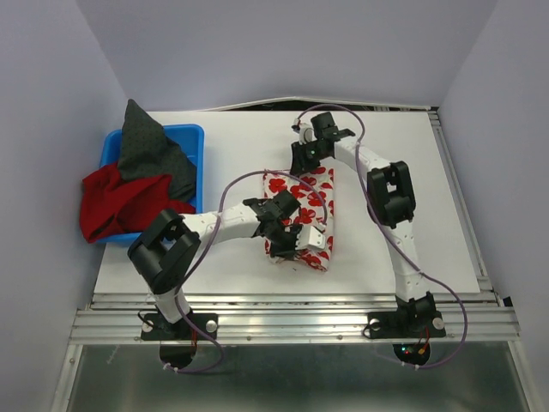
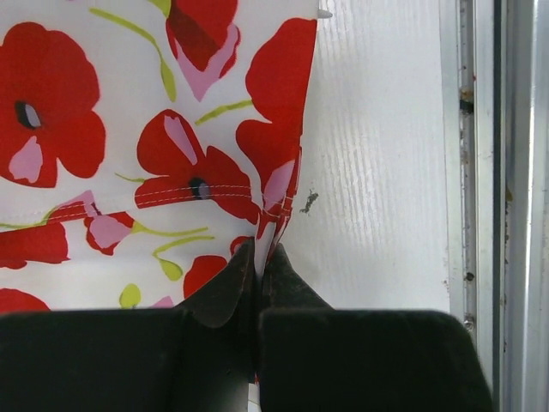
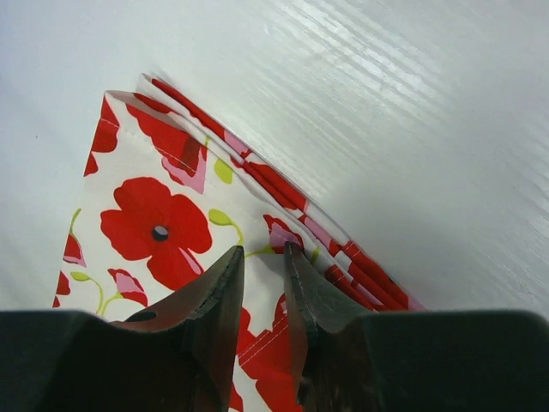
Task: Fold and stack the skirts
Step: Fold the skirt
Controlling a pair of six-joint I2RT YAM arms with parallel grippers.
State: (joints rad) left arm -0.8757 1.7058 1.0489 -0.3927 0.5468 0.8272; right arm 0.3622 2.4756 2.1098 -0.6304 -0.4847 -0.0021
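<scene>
grey skirt (image 1: 150, 150) and red skirt (image 1: 116, 204) in blue bin (image 1: 192, 131); left end effector (image 2: 260, 251) tight on floral skirt (image 2: 129, 129), right end effector (image 3: 262, 251) ajar

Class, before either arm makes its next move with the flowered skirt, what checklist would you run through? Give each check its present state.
1. Hold of the left gripper on the white red-flowered cloth skirt: ok, its fingers are shut on the skirt's edge.
2. The right gripper free of the skirt: cannot tell; its jaws are slightly parted, with the tips close over the cloth.
3. Folded layers tidy: ok, lying flat with edges nearly aligned.
4. Skirt wholly on the white table: ok.
5. Other skirts folded: not ok; the plain deep-red skirt and the dark grey skirt lie heaped in and over the blue plastic bin.
</scene>
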